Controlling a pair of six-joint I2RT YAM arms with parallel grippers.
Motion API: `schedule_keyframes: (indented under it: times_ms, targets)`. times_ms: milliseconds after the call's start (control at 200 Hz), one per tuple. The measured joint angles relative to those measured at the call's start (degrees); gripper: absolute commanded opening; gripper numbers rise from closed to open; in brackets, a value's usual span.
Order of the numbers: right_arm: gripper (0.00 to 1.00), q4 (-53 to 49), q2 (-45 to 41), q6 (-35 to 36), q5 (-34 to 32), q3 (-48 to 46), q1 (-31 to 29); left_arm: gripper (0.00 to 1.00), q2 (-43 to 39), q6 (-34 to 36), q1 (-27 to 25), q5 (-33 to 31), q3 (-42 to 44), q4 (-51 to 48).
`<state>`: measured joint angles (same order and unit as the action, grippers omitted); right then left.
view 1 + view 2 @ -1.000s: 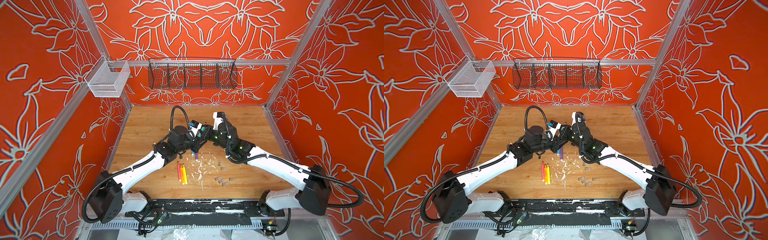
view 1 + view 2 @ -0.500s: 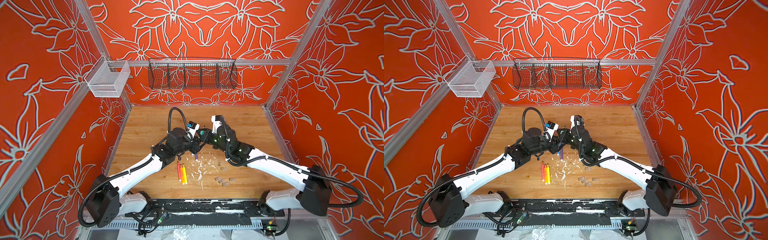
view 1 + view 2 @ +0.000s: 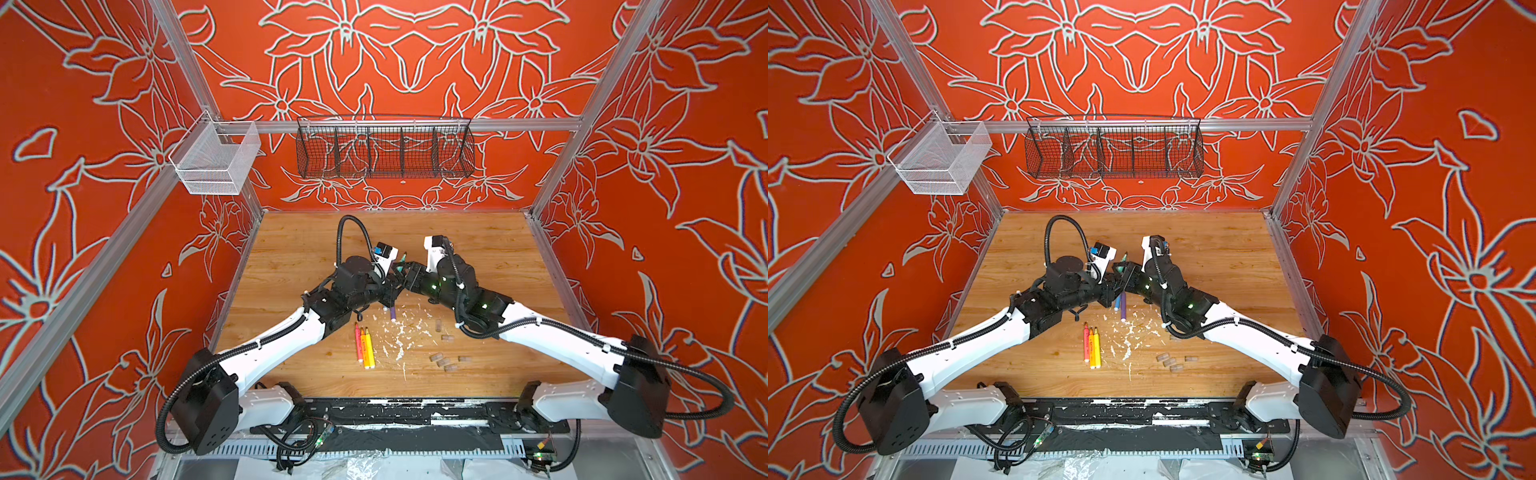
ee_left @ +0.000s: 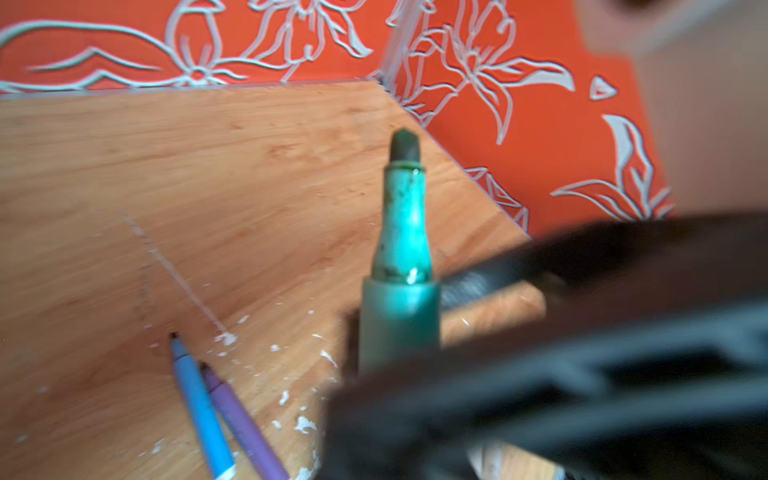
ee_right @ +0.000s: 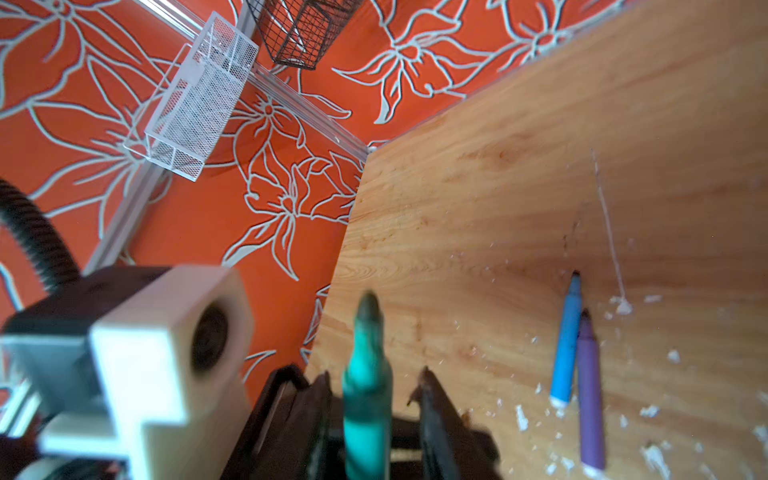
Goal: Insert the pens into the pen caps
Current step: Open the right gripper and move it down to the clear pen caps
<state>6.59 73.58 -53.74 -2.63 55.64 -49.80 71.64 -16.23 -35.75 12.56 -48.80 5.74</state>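
The wooden surface (image 3: 478, 249) carries almost everything. Only the green pen (image 3: 400, 269) is off it, raised over the middle between the 2 arms with its tip pointing up and away, which I judge leaves the tip free for a cap to be pushed on. The left fingers (image 3: 390, 287) are closed narrow on its barrel, which seems to be what steadies it. The right fingers (image 5: 428, 399) stand apart on either side of the pen, gripping nothing and carrying no cap.

The pink, orange and yellow pens (image 3: 363, 347) lie side by side, touching, toward the front. The blue pen (image 5: 566, 345) and purple pen (image 5: 589, 390) lie together on the surface near the raised one. The 6 pen caps (image 3: 442, 362) lie loose on the right arm's side, apart from every pen, near white flecks (image 3: 401, 332).

Only the right wrist view shows the gap beside the pen. A top view shows all 6 caps, which neither wrist view includes. The left wrist view shows the dark nib (image 4: 405, 145) bare.
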Motion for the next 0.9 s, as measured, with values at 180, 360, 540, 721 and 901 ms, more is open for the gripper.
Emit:
schedule_keyframes:
  times_ms: [180,360,540,721,901]
  targets:
    - [0.52,-12.55,-7.91,2.82,-3.78,1.33,-0.2,0.0,0.0,-3.63,0.46,-8.02,0.07,-0.09]
    - [0.52,-26.23,-11.63,4.7,-7.5,3.06,-0.2,0.0,-0.02,-4.44,0.9,-12.5,0.04,-2.32]
    - [0.51,-38.71,-7.82,5.81,-8.74,3.54,-0.2,0.0,-0.48,-4.37,0.9,-12.11,0.07,-3.74]
    - [0.47,-44.59,-1.49,6.62,-8.37,3.54,-0.2,0.0,-2.34,-4.2,0.87,-8.72,1.73,-1.68]
    - [0.46,-48.3,5.05,7.63,-7.17,4.35,-0.17,0.0,-2.91,-3.72,0.85,-6.38,4.79,1.01]
